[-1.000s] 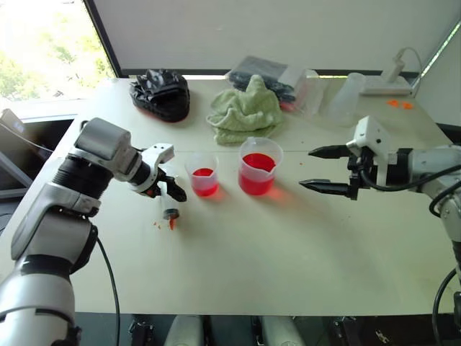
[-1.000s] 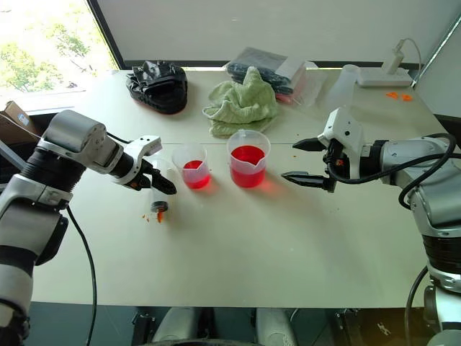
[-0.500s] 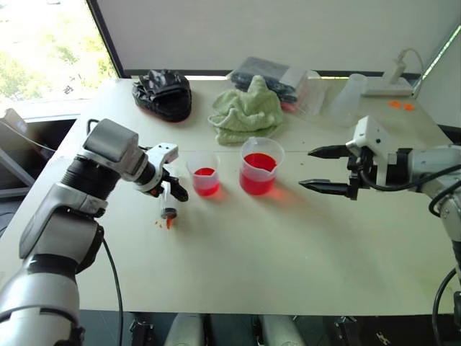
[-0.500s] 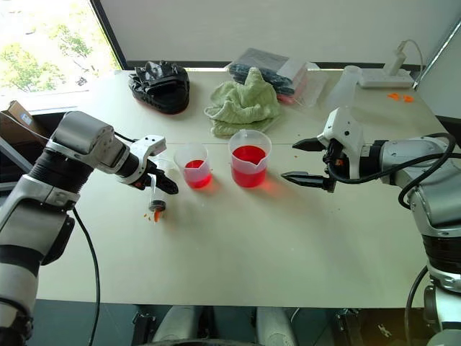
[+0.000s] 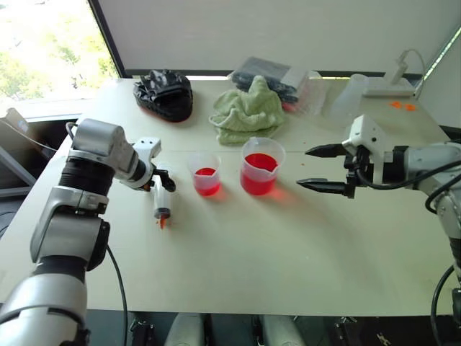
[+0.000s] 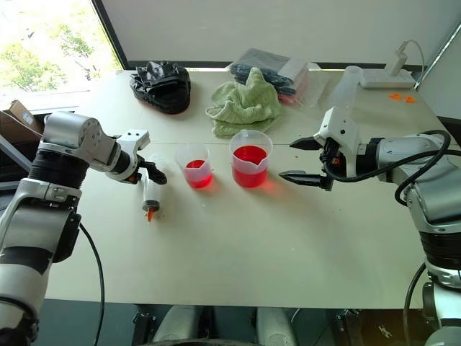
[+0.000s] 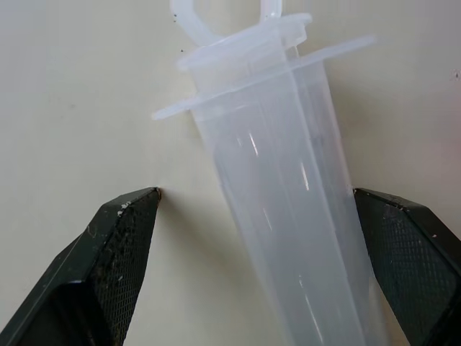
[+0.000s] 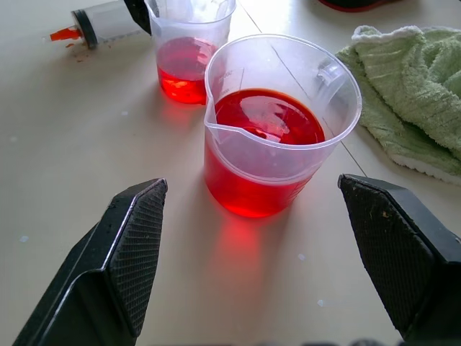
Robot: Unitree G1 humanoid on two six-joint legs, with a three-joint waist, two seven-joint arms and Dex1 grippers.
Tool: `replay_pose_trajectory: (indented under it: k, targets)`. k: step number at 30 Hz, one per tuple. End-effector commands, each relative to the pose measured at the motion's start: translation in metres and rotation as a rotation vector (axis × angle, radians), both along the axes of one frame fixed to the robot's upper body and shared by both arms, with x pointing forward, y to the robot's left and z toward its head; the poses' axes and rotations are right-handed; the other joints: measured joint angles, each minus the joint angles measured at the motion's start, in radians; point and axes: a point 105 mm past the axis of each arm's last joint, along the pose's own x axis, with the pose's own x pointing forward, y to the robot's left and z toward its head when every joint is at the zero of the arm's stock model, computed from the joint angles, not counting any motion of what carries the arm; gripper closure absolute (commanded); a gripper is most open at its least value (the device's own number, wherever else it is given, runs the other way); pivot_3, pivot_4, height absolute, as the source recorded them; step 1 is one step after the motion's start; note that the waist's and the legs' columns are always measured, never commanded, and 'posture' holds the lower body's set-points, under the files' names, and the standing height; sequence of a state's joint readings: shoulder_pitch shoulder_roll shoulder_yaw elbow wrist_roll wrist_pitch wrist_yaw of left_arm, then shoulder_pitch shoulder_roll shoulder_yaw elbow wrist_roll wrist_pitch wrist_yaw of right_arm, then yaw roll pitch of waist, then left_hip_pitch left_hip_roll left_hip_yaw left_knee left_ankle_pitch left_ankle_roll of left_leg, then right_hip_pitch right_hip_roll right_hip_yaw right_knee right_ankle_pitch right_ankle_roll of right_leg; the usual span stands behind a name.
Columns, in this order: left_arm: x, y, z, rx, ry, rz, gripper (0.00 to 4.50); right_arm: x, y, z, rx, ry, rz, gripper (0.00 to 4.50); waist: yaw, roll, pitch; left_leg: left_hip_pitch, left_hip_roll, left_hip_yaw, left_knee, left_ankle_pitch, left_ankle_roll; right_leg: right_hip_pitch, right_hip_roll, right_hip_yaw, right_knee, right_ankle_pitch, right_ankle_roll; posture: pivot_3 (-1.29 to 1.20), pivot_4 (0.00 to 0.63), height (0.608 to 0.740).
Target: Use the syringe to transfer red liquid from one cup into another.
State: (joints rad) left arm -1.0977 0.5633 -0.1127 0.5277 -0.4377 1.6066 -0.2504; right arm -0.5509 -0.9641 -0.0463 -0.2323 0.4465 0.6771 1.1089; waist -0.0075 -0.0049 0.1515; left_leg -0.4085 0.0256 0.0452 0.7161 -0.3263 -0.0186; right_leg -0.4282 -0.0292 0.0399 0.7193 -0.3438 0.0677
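Observation:
The clear syringe (image 5: 163,204) lies flat on the table, its orange-red tip (image 5: 161,222) pointing toward the front edge. My left gripper (image 5: 160,182) is open and straddles the syringe's plunger end. In the left wrist view the barrel (image 7: 281,194) lies between the fingers against the right one, with a gap only on the left. The smaller cup (image 5: 205,173) holds a little red liquid (image 5: 206,184). To its right stands the larger beaker (image 5: 261,166), about half full of red liquid (image 8: 268,117). My right gripper (image 5: 323,168) hovers open to the right of the beaker, fingers pointing at it.
A green towel (image 5: 247,109) lies behind the cups, with a black bag (image 5: 164,94) to its left and a plastic packet (image 5: 277,76) behind. A clear tumbler (image 5: 346,94) and a white power strip (image 5: 389,85) sit at the back right. Small red drops mark the table by the syringe tip.
My left hand has swung a little to the left and rolled at the wrist, and the syringe between its fingers now lies slightly further left. The right arm has stayed still.

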Motion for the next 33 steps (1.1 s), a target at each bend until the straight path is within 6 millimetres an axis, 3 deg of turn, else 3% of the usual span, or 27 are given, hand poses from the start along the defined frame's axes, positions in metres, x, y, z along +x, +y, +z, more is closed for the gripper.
replay_pose_trajectory:
  k: [1,9,14,27,33]
  targets:
    - [0.001,0.001,-0.006,-0.019,-0.009,0.074,0.07,0.001,0.0,0.014,-0.018,-0.062,0.006,0.51,0.0,0.0,0.0,0.0,0.0,0.0,0.0,0.0,0.0,0.0,0.0,0.0,0.0,0.0,0.0,0.0,0.15,0.724]
    - [0.005,-0.007,-0.01,-0.054,-0.01,0.2,0.07,0.004,0.001,0.012,-0.031,-0.063,0.012,0.51,0.001,0.001,-0.001,0.001,0.0,0.0,0.001,0.001,-0.001,0.001,0.0,0.0,0.001,0.0,0.001,0.0,0.15,0.724]
    - [0.007,-0.018,0.002,-0.1,-0.031,0.206,0.07,0.004,0.001,0.011,-0.032,-0.065,0.016,0.51,0.002,0.001,-0.001,0.001,0.0,0.0,0.001,0.001,-0.001,0.001,0.0,0.0,0.001,0.0,0.001,0.0,0.15,0.724]
    - [0.009,-0.018,0.024,-0.097,-0.013,0.19,0.07,0.006,0.001,0.009,-0.04,-0.073,0.02,0.51,-0.004,-0.001,0.0,0.0,0.0,-0.001,0.0,0.001,-0.002,0.001,0.0,-0.001,0.0,0.0,0.001,0.0,0.15,0.724]
    - [0.007,-0.017,0.022,-0.097,0.041,0.211,0.07,0.006,0.0,0.01,-0.045,-0.075,0.018,0.51,-0.005,-0.001,0.0,0.0,0.0,-0.001,0.0,0.001,-0.002,0.001,0.0,-0.001,0.0,0.0,0.001,0.0,0.15,0.724]
